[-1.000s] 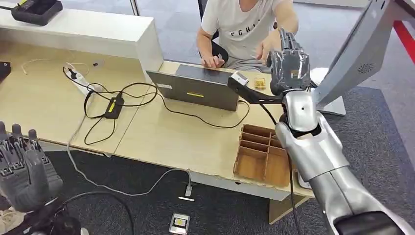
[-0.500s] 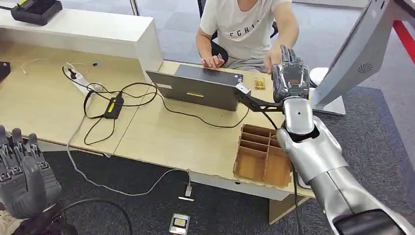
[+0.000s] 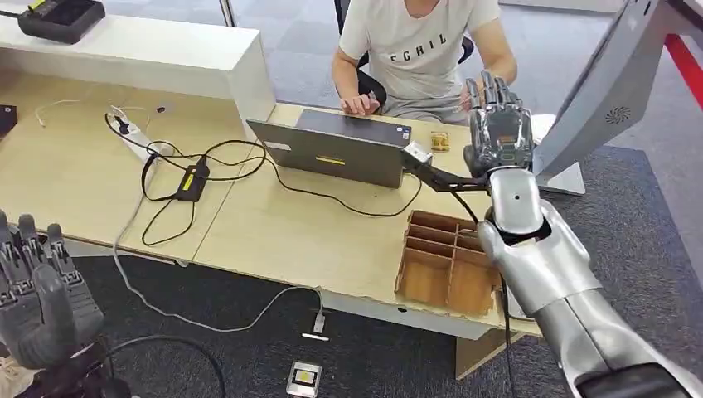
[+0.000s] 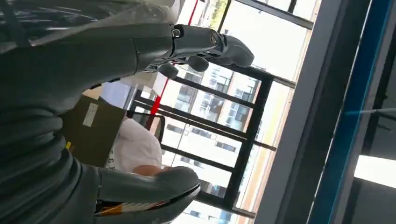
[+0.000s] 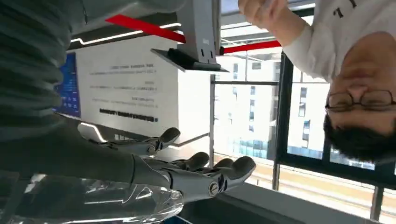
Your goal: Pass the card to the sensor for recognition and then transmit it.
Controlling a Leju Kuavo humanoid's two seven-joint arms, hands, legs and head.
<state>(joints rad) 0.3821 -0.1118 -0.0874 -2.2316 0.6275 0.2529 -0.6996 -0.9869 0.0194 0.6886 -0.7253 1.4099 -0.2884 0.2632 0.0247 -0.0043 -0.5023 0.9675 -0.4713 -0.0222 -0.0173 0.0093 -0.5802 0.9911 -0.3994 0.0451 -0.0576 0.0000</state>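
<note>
My right hand is raised over the far right of the desk, fingers spread and pointing up, just in front of the seated person. In the right wrist view its fingers are stretched out with nothing between them. The person's hand hovers just beyond them, and I cannot tell whether it holds a card. A small yellow card-like item lies on the desk by the grey laptop. My left hand hangs low off the desk's near left edge, fingers apart and empty.
A wooden divided tray sits at the desk's near right edge under my right forearm. A grey monitor stand leans at the right. Black cables and a power strip sprawl across the desk's left. A small device lies on the carpet.
My right hand has shifted a little to the right and lower. The person's hand, which was beside its fingers, has drawn back behind them. My left hand has stayed about where it was.
</note>
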